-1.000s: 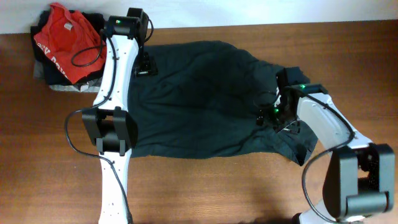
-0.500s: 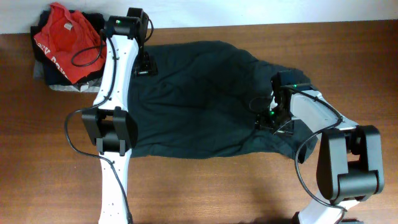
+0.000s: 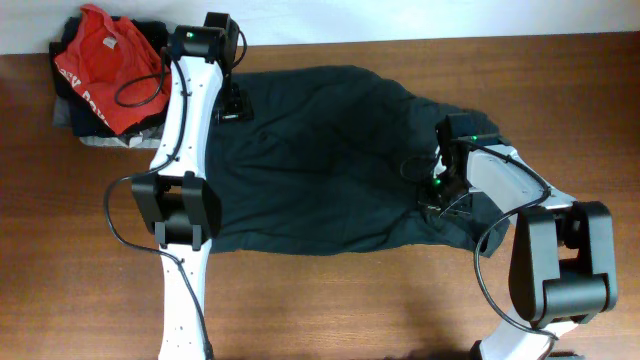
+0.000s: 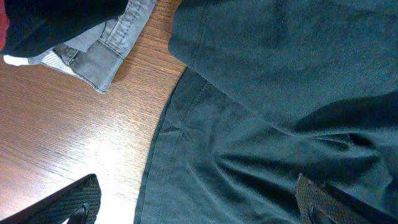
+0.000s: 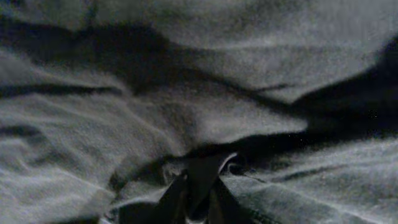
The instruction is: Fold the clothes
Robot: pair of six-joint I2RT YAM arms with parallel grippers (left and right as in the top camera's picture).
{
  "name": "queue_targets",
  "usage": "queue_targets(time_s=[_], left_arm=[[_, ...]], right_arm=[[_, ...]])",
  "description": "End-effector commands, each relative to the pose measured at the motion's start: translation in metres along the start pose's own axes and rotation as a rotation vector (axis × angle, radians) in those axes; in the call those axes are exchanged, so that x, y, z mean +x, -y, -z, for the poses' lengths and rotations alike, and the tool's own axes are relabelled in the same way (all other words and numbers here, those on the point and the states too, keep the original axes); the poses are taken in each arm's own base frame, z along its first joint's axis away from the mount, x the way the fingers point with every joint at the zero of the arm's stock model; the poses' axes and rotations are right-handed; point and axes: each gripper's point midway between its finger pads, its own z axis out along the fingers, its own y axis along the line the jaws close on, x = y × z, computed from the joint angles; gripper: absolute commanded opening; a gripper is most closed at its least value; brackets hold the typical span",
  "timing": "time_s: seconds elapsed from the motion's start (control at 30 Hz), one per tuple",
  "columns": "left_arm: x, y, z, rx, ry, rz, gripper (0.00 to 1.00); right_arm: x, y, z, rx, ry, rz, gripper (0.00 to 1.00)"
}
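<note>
Right fingers [image 5: 194, 186] first: nipped nearly together w/ a small ridge of dark cloth pinched up between them. The wrist cam shows fabric tenting into the pinch, so that's a grip on the clothes [image 3: 320, 160], at the right-hand end, a little in from the edge. Makes sense, since a bit of the top layer caught there gives sth to lift and carry over for a fold. One layer or two in the pinch? Too dark to tell.

Left fingers [image 3: 232, 108]: spread as wide as they go, nothing between them, hanging just over the garment's back left corner. That wrist cam looks down on a stitched hem lying on bare wood, tips at either side of the frame. Reads like a pre-grasp, open over the edge and ready to drop onto the hem so both ends can go up together.

Outward now: the garment lies spread across the middle of the desk [image 3: 350, 300], wrinkly, long way running left to right. No fold in it yet, so imo we're at the very start, the first corner grab. At the back left of the desk sits a pile, red T-shirt [image 3: 100, 65] on top and grey garment [image 4: 102, 53] below, close to the dark hem. Risk: the left drop snags that grey cuff if it drifts
</note>
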Motion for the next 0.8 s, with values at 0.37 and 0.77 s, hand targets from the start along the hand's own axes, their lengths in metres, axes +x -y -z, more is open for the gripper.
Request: queue_targets(time_s=[0.37, 0.77], left_arm=[[-0.005, -0.001, 0.01, 0.021, 0.026, 0.004, 1.0], [-0.009, 0.0, 0.01, 0.027, 0.043, 0.008, 1.0]], right_arm=[[-0.04, -0.012, 0.053, 0.023, 0.099, 0.011, 0.04], [-0.056, -0.054, 0.057, -0.16, 0.134, 0.052, 0.04]])
